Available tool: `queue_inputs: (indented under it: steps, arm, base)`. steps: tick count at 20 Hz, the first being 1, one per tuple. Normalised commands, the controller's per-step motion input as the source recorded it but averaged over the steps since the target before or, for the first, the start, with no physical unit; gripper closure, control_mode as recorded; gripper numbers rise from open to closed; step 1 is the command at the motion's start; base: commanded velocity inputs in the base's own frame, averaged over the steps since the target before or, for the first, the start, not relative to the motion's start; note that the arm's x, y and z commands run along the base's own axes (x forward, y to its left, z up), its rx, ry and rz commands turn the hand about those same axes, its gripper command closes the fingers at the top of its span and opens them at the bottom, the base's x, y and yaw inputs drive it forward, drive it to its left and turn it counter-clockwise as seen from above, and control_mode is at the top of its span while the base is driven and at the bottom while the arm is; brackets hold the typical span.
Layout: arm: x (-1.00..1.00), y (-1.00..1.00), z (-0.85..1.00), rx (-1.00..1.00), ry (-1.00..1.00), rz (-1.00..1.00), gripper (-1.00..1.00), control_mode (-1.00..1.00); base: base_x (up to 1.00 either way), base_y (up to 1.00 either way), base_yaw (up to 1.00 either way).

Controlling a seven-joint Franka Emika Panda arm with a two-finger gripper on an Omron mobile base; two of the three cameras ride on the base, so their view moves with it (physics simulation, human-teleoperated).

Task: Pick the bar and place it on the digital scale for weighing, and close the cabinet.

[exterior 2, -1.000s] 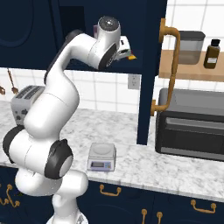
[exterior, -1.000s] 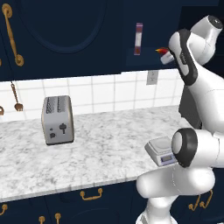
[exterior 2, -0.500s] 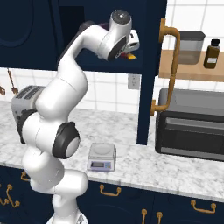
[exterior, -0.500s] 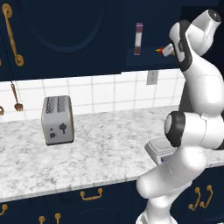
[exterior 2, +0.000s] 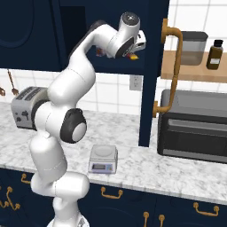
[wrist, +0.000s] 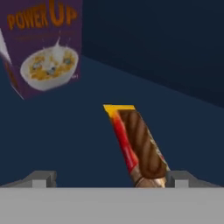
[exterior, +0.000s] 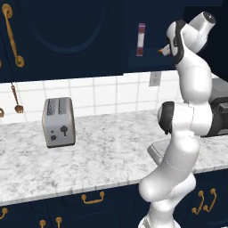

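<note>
We are holding the end effector (wrist: 109, 177) spread wide inside the open dark navy wall cabinet (exterior 2: 111, 26). The flat orange-yellow snack bar with its brown end (wrist: 138, 144) is lying on the cabinet shelf between the fingertips (wrist: 41, 178), ungripped. The low light-grey square digital scale (exterior 2: 103, 159) is sitting on the marble bench (exterior 2: 146, 166) below.

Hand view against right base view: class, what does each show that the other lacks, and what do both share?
Hand view alone: a purple cereal box printed POWER UP, and the bar's brown ridged face, lying between the open jaws. Right base view alone: the digital scale, the toaster, the oven, a jar and bottle on the wooden shelf. Shared: the bar, and the dark navy cabinet interior.
</note>
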Motion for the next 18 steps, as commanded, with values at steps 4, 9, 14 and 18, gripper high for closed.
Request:
queue_inputs:
  steps: [4, 9, 14, 18]
  arm:
    - [0.40, -0.26, -0.04, 0.00, 0.00, 0.02, -1.00, -1.00]
    - [0.20, -0.16, -0.01, 0.00, 0.00, 0.06, -1.00, -1.00]
    - [0.03, -0.02, 0.00, 0.00, -0.02, 0.05, -1.00, -1.00]
    - [0.19, 0.01, -0.62, -0.01, 0.03, 0.03, -1.00, -1.00]
  base:
    - [0.00, 0.00, 0.00]
    - [0.00, 0.00, 0.00]
    - [0.00, 0.00, 0.00]
    - [0.00, 0.00, 0.00]
